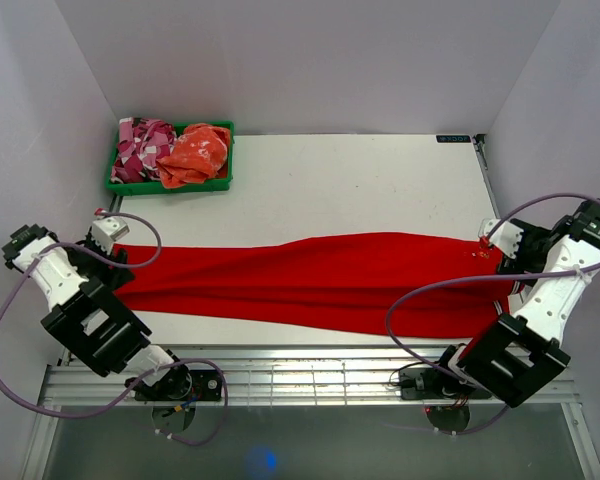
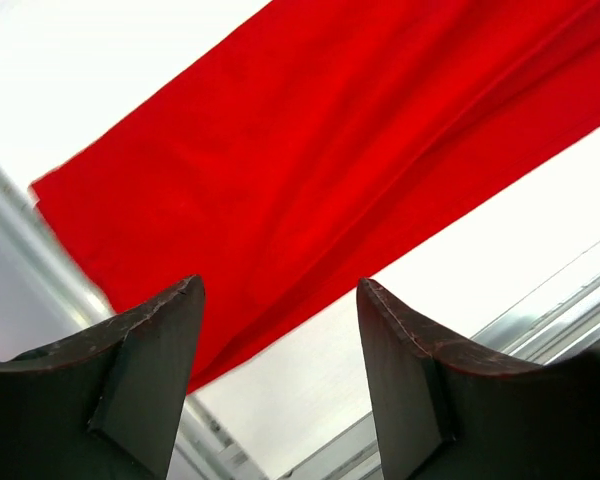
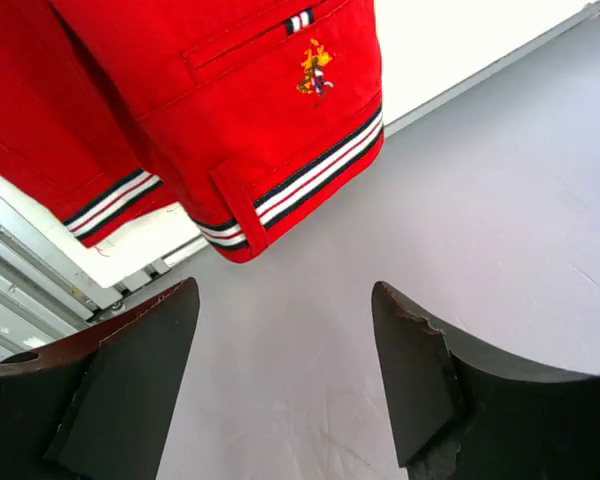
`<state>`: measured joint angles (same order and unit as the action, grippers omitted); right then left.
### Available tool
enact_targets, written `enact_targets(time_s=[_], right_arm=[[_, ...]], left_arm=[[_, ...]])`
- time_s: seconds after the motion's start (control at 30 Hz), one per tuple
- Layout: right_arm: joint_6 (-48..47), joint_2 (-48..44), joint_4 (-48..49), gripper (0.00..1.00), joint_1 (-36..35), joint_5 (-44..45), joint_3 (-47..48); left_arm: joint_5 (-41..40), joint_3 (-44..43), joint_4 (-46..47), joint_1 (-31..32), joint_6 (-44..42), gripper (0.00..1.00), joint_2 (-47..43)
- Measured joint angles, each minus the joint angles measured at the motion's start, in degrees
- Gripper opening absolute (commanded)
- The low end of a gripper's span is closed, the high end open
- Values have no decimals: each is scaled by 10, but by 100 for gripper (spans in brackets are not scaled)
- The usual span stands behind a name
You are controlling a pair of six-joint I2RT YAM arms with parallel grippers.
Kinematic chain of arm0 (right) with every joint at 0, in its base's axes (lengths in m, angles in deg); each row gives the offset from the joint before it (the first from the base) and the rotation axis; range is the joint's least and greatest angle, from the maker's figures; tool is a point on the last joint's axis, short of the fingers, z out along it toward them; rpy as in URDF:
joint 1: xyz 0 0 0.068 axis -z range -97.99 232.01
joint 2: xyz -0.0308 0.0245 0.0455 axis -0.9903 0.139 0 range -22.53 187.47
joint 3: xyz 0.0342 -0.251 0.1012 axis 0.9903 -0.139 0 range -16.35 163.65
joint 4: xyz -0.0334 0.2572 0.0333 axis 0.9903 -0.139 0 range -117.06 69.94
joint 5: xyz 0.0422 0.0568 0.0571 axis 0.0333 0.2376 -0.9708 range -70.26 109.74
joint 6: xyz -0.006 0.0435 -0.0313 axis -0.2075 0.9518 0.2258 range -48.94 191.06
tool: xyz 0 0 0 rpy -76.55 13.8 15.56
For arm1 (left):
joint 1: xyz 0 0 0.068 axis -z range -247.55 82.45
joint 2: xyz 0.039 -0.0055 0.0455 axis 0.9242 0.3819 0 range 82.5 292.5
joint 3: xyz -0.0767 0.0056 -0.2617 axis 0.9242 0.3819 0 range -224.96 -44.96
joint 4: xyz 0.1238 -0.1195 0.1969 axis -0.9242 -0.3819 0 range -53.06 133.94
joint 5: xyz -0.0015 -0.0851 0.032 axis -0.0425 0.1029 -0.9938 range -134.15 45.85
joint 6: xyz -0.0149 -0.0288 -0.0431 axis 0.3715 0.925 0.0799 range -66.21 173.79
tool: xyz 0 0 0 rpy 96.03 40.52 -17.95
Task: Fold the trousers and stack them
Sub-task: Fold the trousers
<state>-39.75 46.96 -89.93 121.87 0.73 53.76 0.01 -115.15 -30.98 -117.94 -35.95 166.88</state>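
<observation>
Both left fingers [image 2: 130,380] and right fingers [image 3: 130,385] gape near trousers [image 1: 310,280].

Top camera: fixed above and behind the arm bases [image 1: 170,385], looking down over the whole table [image 1: 380,170]. Wrist cameras: close, looking past their own fingers [image 2: 130,380], left at the trousers' [image 2: 310,180] leg end, right at the waistband [image 3: 320,162]. All three share the trousers.

Trousers [image 1: 320,285]: bright red, plain cloth. Laid flat as one long band across counter [image 1: 360,190], left to right, on the near half. Legs lying together, cuff end at left edge, slight twist and creases mid-length. Waist end at right, hanging just past the edge. Waistband [image 3: 320,160] striped navy and white, with belt loop, slit pocket and small embroidered emblem [image 3: 315,68].
</observation>
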Motion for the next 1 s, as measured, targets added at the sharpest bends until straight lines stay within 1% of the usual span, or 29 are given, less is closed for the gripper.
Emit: enact_targets(time_s=[0.07,0.2,0.27,0.37,0.43,0.47,0.5,0.57,0.6,0.7,0.87,0.93,1.0], right_arm=[[8,9,7,75,-9,5,9],[19,9,14,80,-54,28,-27],[26,3,27,80,-78,40,-57],[38,-12,57,79,-114,59,-108],[43,-29,91,69,-137,76,-159],[45,-37,109,62,-145,83,-184],[45,-43,122,44,-150,89,-209],[44,-51,139,26,-154,100,-242],[44,-57,148,9,-154,105,-257],[36,-107,163,8,-155,112,-298],[10,-277,171,8,-155,114,-379],[-6,-349,179,8,-155,119,-426],[-16,-391,178,8,-155,132,-472]], left_arm=[[3,12,-5,30,8,74,-13],[14,23,-15,92,39,75,-22],[20,22,-16,106,59,75,-24],[22,17,-16,108,80,75,-28],[22,11,-16,108,92,75,-32],[21,8,-16,108,100,75,-35],[20,5,-16,108,107,74,-37],[14,-4,-16,108,121,73,-40],[11,-9,-17,108,130,72,-41],[-3,-24,-16,108,156,67,-41],[-21,-31,-16,108,189,66,-48],[-30,-25,-16,108,193,66,-57],[-39,-13,-16,108,198,65,-67]])
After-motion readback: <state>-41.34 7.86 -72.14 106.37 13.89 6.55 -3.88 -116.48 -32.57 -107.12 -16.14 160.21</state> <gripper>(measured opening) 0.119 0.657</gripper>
